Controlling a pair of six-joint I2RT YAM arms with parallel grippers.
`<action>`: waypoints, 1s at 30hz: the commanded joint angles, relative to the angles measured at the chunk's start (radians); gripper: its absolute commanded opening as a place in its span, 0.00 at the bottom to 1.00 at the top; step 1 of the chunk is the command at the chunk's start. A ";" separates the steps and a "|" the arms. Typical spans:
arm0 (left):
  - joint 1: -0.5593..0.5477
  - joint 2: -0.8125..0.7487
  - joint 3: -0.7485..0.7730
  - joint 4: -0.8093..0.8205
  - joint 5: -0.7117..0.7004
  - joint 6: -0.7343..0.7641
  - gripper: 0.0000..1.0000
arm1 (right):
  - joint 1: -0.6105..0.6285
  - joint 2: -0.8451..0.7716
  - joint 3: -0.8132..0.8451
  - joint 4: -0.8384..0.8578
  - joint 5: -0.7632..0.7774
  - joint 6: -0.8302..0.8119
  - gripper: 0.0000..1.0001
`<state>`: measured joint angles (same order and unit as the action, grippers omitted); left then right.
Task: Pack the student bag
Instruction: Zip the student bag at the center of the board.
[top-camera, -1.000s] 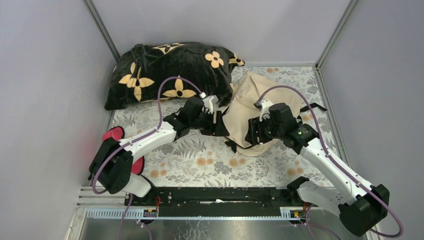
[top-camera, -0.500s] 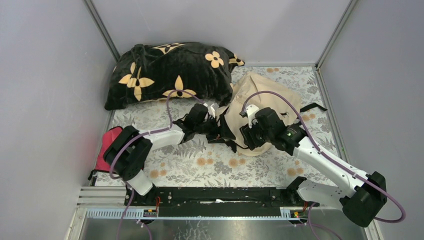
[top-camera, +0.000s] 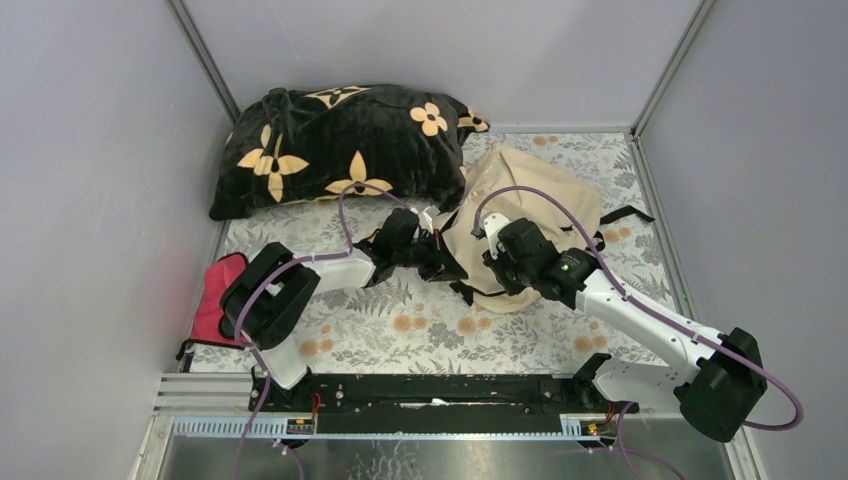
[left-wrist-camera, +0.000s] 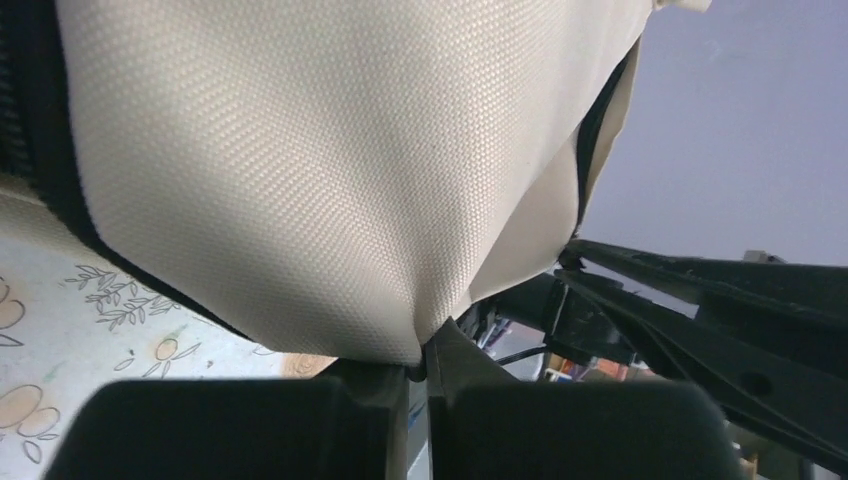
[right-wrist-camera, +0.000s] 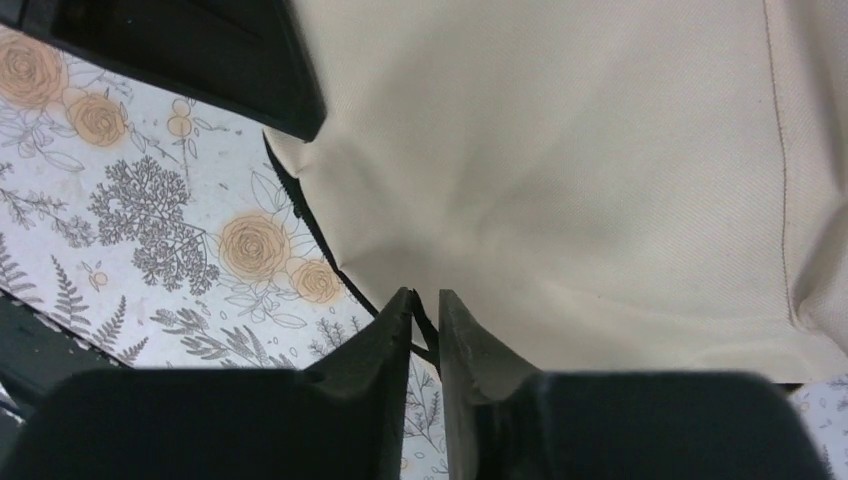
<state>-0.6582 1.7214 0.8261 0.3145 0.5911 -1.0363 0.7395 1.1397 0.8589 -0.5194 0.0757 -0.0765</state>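
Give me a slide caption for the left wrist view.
Left gripper pinches a fold of the beige student bag above the floral table.

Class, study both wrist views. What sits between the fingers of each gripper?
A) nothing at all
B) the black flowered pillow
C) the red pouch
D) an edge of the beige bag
D: the left gripper and the right gripper are each pinched shut on an edge of the beige bag; the pillow lies at the back, in neither grip.
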 joint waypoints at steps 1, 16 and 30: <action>0.006 -0.052 0.022 0.033 -0.022 0.010 0.00 | 0.009 -0.001 0.002 0.019 0.090 0.006 0.12; 0.056 -0.114 0.151 -0.126 -0.066 0.117 0.00 | 0.006 -0.107 -0.030 0.041 0.493 0.224 0.00; 0.135 -0.099 0.197 -0.245 -0.062 0.234 0.00 | -0.108 -0.183 -0.092 0.054 0.535 0.315 0.00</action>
<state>-0.5602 1.6222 0.9890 0.1040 0.5514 -0.8677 0.6926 1.0061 0.7689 -0.4995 0.5804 0.2180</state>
